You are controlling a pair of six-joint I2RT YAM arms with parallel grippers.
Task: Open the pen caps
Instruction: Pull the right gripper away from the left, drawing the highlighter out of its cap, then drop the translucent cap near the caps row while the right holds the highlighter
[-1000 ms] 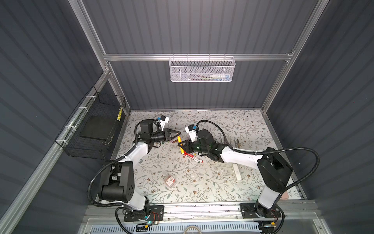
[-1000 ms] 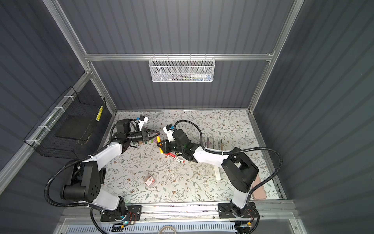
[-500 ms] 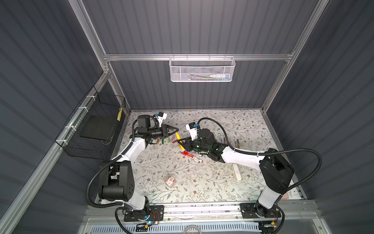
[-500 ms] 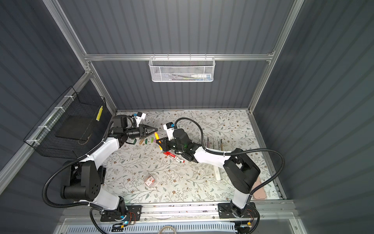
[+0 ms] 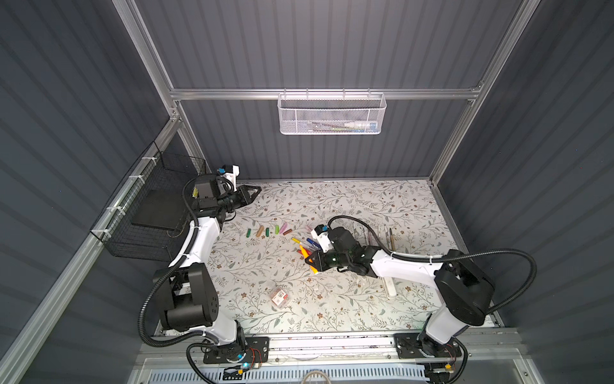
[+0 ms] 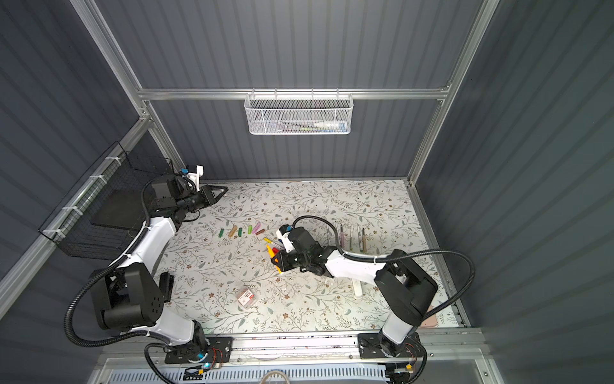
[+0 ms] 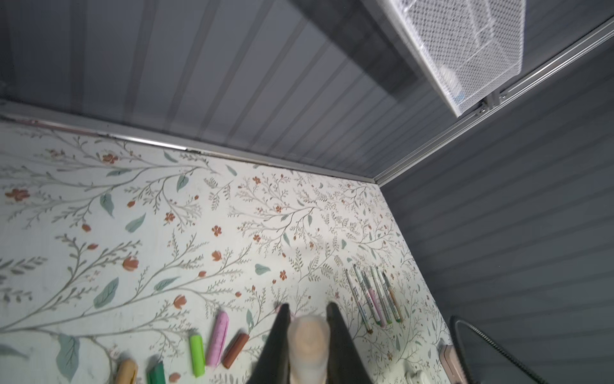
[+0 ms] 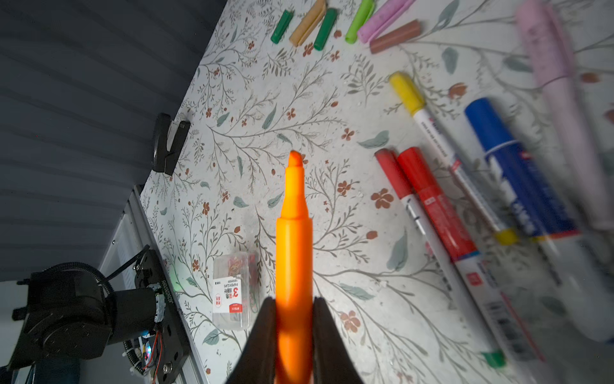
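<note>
**Left:** my left gripper [image 7: 307, 309], raised near the back-left corner, is closed on a pale, blurred cap [image 7: 309, 345].
**Centre:** six loose pen caps [image 5: 269, 230] lie in a row on the table [image 5: 365, 206].
**Right:** my right gripper [image 8: 294, 301] is clamped round an uncapped orange pen [image 8: 294, 232], just beside the capped pens [image 8: 428, 199].

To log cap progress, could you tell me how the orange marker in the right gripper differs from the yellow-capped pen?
The orange marker is uncapped, tip bare; the yellow-capped pen has its cap on. The orange marker is clamped in the right gripper; the yellow-capped pen lies loose on the table. The marker's barrel is orange, the pen's white.
</note>
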